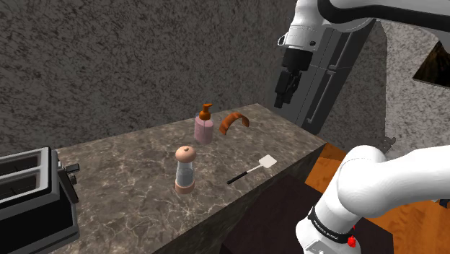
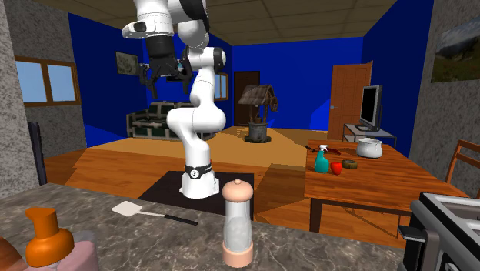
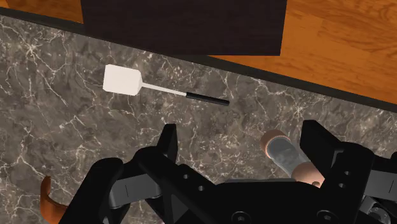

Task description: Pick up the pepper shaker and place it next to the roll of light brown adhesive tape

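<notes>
The pepper shaker stands upright on the marble counter; it has a clear body with a pinkish cap and base. It also stands at the counter's near edge in the second exterior view. The light brown tape roll lies at the counter's far end, beside a pink soap dispenser. My gripper hangs high above the counter, open and empty, well above the shaker. In the wrist view the shaker lies far below, just inside one of the spread fingers of the gripper.
A white spatula with a black handle lies near the counter's edge, between shaker and stand. A black toaster sits at the shoulder view's lower left. A rough wall backs the counter. A wooden table with small items stands beside the arm.
</notes>
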`<action>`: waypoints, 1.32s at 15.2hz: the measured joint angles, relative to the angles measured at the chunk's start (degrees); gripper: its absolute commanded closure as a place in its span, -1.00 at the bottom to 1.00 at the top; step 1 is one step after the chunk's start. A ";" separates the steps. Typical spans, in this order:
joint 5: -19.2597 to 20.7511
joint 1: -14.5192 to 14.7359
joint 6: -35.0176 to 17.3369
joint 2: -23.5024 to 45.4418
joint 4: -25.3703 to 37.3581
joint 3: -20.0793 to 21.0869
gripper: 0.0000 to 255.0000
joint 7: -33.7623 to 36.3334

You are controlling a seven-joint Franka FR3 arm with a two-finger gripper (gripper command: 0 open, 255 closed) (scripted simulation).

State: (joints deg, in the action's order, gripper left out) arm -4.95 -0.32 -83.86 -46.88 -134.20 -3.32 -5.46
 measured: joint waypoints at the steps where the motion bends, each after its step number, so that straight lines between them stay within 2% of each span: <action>1: 0.00 0.00 0.00 0.00 0.00 0.00 -1.00 0.00; 9: -2.87 1.95 -9.19 8.73 -0.23 7.09 -1.00 6.28; 15: -3.57 3.14 -17.12 20.40 3.60 12.99 -1.00 12.10; 20: -2.31 3.98 -22.54 30.33 7.96 17.52 -1.00 17.66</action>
State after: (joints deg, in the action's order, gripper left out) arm -7.26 3.65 -106.40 -16.55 -126.24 14.20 12.20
